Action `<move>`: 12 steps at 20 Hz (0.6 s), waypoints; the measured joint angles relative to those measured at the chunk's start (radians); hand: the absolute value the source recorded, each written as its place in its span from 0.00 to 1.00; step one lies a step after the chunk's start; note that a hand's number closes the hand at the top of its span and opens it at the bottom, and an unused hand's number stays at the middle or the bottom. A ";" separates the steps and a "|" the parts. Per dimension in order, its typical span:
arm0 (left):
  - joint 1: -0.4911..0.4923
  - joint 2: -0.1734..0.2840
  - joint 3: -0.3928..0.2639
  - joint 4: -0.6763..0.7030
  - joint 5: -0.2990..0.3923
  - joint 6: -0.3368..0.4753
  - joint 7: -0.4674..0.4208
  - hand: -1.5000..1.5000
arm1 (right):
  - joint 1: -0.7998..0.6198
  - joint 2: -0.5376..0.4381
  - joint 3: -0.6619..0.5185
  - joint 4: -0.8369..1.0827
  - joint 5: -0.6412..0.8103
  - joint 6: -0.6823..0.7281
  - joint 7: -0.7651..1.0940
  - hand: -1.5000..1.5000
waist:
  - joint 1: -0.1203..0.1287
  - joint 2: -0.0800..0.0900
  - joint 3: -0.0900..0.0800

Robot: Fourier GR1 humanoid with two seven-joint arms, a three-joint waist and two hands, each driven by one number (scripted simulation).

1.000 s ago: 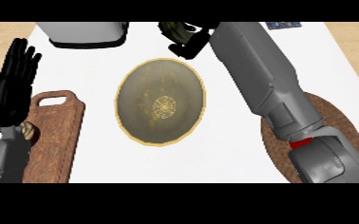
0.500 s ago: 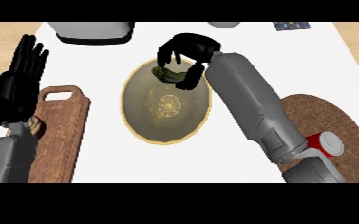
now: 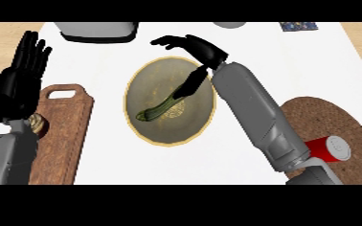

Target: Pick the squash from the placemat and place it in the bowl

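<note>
Head view: squash (image 3: 172,100) lies in the bowl (image 3: 152,136), long axis slanting toward the right hand (image 3: 200,49), spread just above; left hand (image 3: 22,76) rests open.

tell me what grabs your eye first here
The dark green squash lies slantwise in the gold-rimmed bowl at the middle of the counter. The right hand hangs open just beyond the bowl's far rim, holding nothing. The left hand rests open, fingers up, at the left edge.
</note>
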 measured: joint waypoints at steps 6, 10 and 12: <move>0.011 -0.002 0.002 -0.022 0.001 0.004 0.009 0.50 | -0.055 -0.037 -0.130 0.062 -0.094 -0.063 0.013 0.00 | -0.005 0.003 0.000; 0.007 -0.021 -0.016 -0.040 -0.013 0.021 0.011 0.50 | -0.089 -0.137 -0.219 0.150 -0.146 -0.025 -0.011 0.00 | 0.004 0.010 0.000; 0.016 -0.021 -0.021 -0.054 -0.010 0.014 0.012 0.50 | -0.105 -0.186 -0.255 0.195 -0.167 0.004 -0.036 0.00 | 0.012 0.014 0.001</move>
